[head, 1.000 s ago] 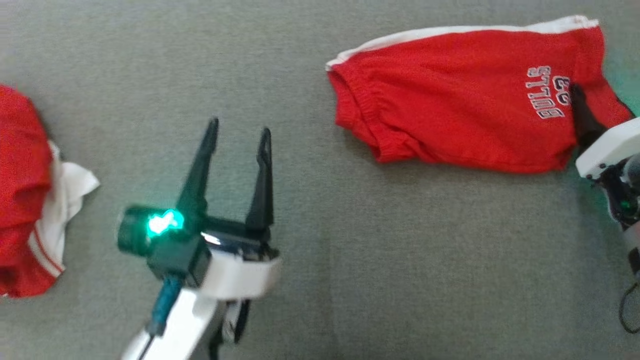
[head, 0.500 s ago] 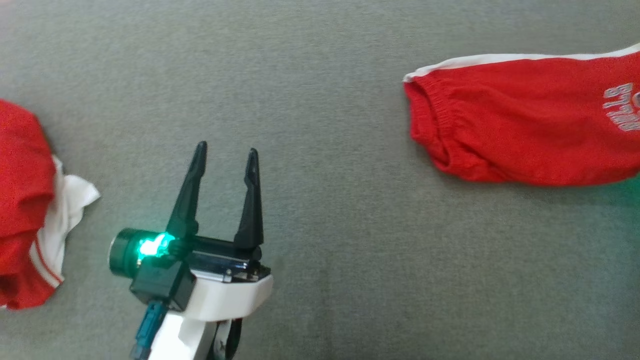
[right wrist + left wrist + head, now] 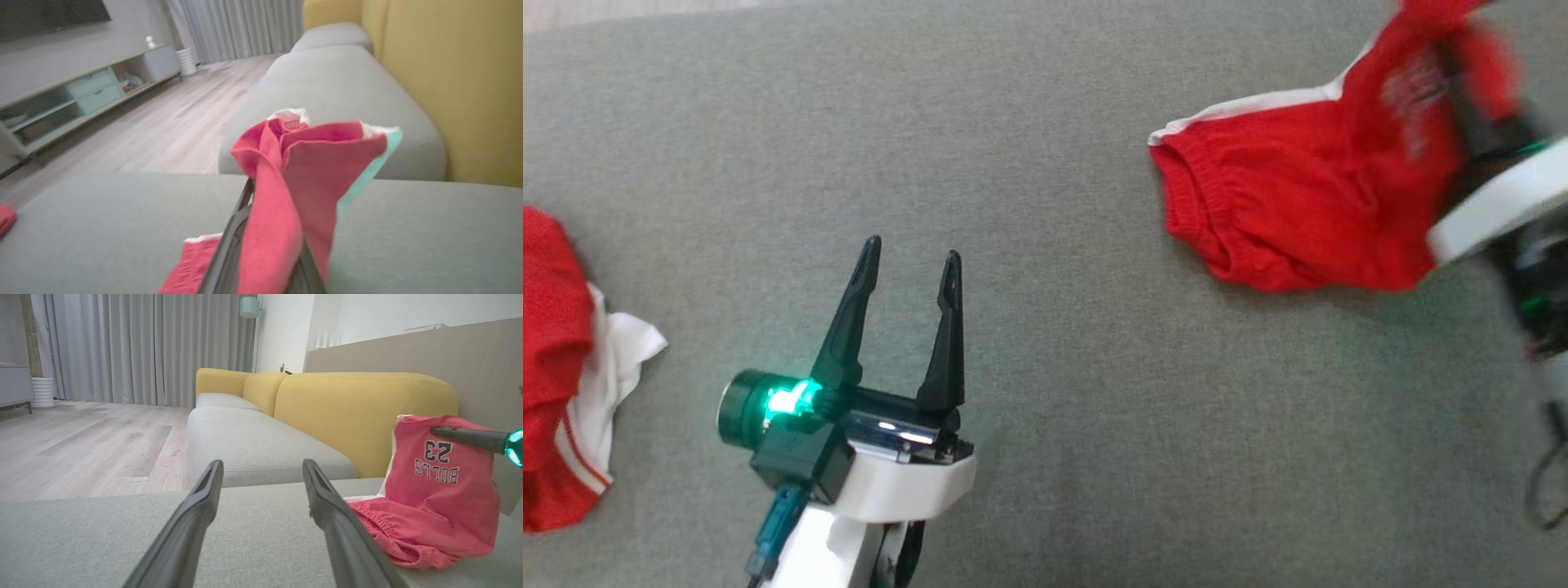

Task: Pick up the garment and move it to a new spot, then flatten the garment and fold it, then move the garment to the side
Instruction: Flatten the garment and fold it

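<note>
The garment (image 3: 1282,220) lay at the far right of the seat cushion (image 3: 1054,425). Its right end was held up off the cushion in the closed right gripper (image 3: 439,431), and its left end was down on the cushion. The left gripper (image 3: 912,249) hung over the near-left part, well apart from the garment, fingers spread and pointing far, and another garment (image 3: 560,367) lay at the cushion's left edge. A sofa backrest (image 3: 359,412) rose beyond the garment on the far right, with floor (image 3: 81,445) and curtains (image 3: 122,347) past the cushion's far edge.
</note>
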